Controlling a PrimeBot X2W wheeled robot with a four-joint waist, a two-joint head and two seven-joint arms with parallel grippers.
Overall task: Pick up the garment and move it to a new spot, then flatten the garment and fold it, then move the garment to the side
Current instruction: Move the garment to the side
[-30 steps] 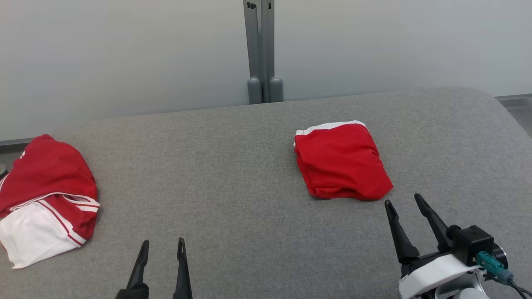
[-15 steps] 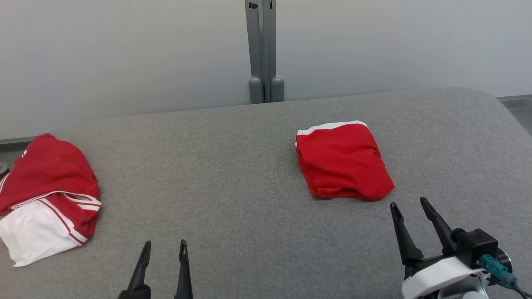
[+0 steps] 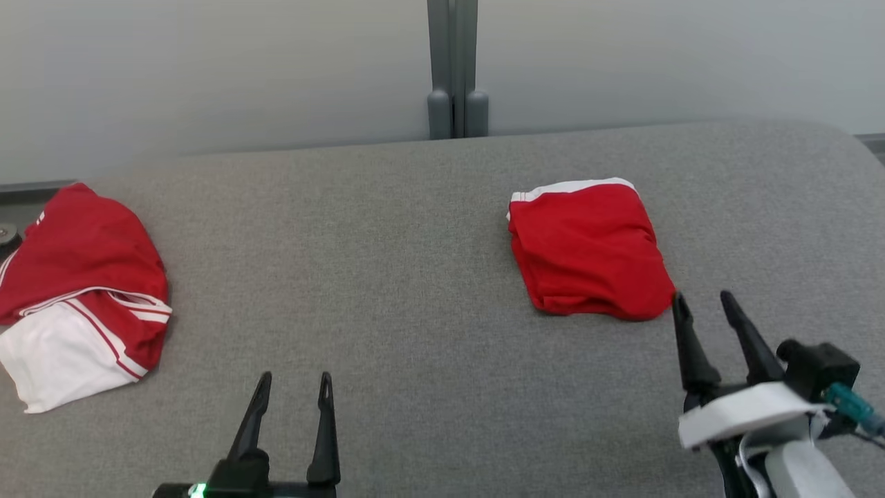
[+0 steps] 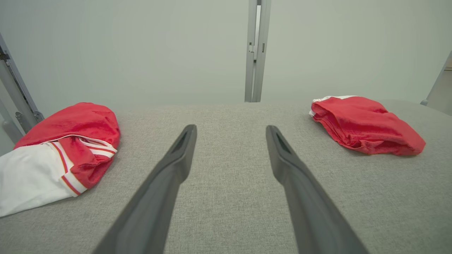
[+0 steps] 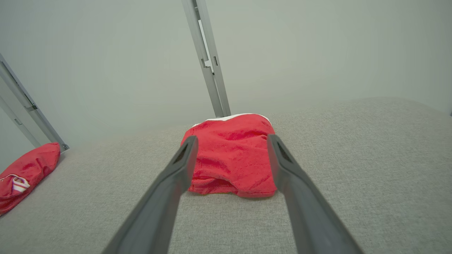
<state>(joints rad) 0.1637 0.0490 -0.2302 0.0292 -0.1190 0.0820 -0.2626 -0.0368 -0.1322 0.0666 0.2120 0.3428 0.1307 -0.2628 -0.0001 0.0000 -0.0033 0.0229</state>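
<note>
Movement over the last second is mostly the head camera's: the whole scene has slid a little in the head view, so neither garment has really shifted on the grey worktop (image 3: 387, 263). The one real change is the right gripper (image 3: 702, 299), at about 4 o'clock in the head view, which has crept forward relative to the cloth. Its inner fingertip now sits just beside the near right corner of the folded red garment (image 3: 588, 249), where a clear strip of worktop lay between them before. Whether tip and cloth touch I cannot tell. Its fingers are spread wide and hold nothing, and in the right wrist view they frame the bundle's near edge. The folded red garment lies at about 2 o'clock, a compact stack with a white band along its far edge, short of the grey post (image 3: 456, 69). The left gripper (image 3: 294, 379), at 6 o'clock, is likewise spread and empty over bare worktop. A crumpled red-and-white garment (image 3: 76, 290) lies untouched at 9 o'clock by the worktop's left edge. My reading is that the fold is done and the right gripper is lining up to take the bundle for the final move aside. A low pinch catching all layers seems needed, or the stack may fall open.
</note>
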